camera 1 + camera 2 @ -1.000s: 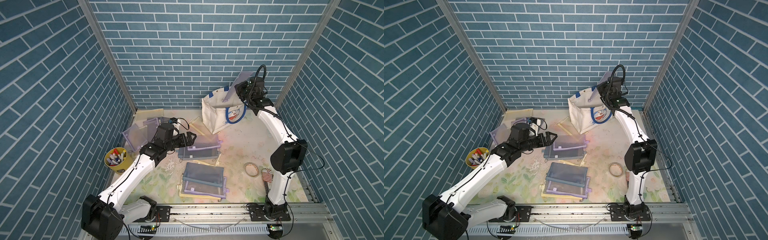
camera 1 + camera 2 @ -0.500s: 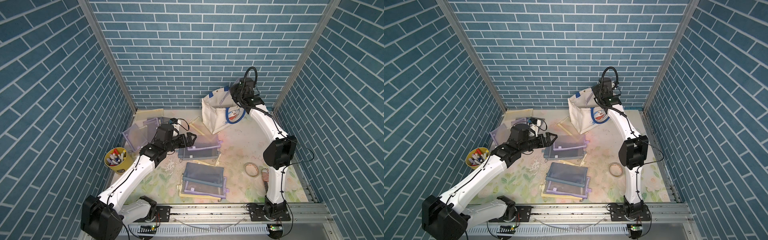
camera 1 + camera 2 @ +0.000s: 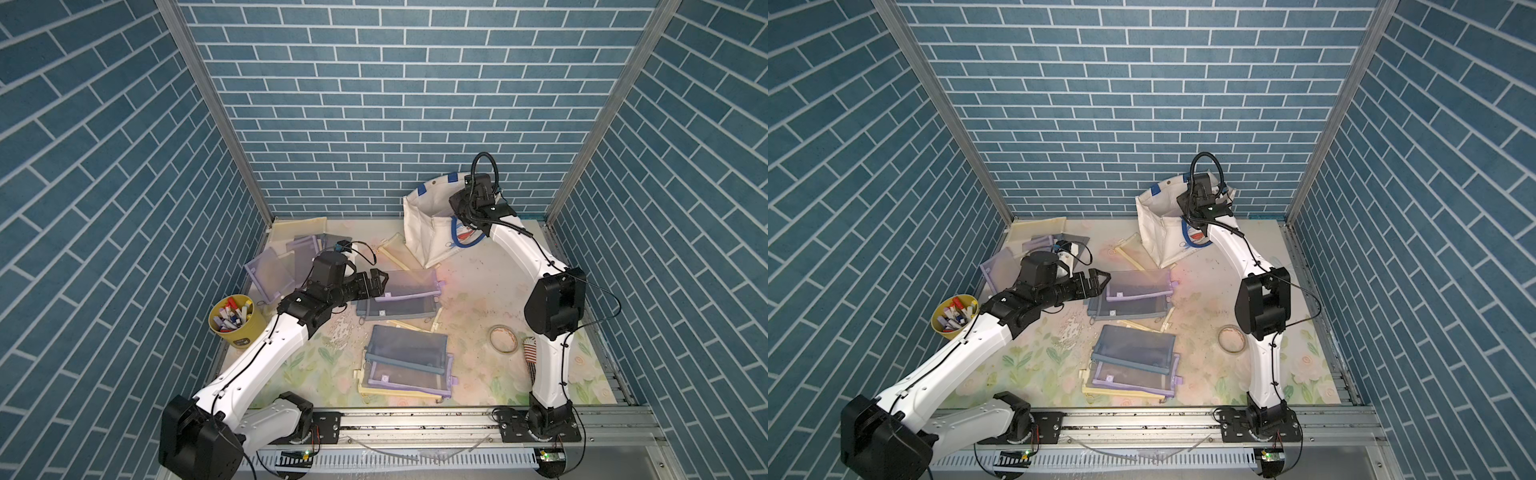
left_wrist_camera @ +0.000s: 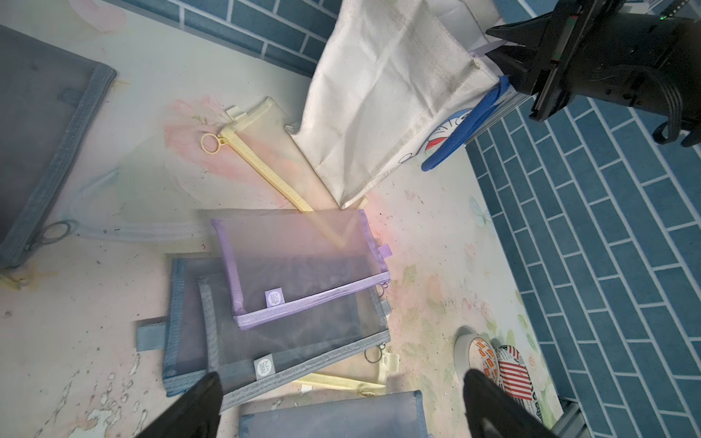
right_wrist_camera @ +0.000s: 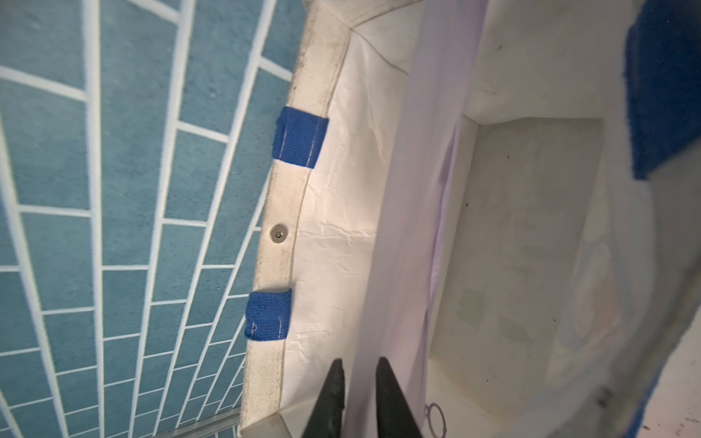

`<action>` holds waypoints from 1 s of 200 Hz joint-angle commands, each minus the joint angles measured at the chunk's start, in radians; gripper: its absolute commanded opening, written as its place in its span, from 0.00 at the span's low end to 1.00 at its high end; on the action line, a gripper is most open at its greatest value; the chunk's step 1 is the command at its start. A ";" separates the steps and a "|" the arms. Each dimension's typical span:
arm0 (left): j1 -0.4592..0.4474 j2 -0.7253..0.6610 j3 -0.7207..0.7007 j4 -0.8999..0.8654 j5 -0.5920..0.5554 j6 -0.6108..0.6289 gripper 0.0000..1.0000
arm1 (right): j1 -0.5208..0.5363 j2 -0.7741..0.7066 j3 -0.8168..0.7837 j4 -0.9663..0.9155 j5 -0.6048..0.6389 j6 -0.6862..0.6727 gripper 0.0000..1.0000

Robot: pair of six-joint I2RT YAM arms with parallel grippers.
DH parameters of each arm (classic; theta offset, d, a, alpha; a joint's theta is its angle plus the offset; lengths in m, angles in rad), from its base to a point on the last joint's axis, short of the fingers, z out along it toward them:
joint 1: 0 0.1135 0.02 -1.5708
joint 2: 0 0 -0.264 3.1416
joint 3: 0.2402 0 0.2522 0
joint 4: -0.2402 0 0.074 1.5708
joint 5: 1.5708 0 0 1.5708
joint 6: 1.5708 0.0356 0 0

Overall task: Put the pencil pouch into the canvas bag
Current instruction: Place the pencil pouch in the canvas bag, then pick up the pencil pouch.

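The pouch [image 5: 409,227], lilac mesh, hangs down inside the bag [image 5: 280,265], its length running past the rim toward the bottom; the right end effector [image 5: 359,360] sits at the bag's mouth with the pouch between its fingers, a slim gap there, and I cannot tell whether it grips or has let go; so I judge the carry done, with the drop and the withdrawal left; the left end effector [image 3: 377,281] hovers spread wide, empty, over other pouches [image 3: 399,305] lying on the surface [image 3: 478,291].
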 commanded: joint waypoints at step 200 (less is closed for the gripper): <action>-0.635 -0.069 -0.210 -0.137 -0.201 -0.564 0.88 | 0.181 -0.619 -0.729 -0.420 -0.591 -0.664 0.71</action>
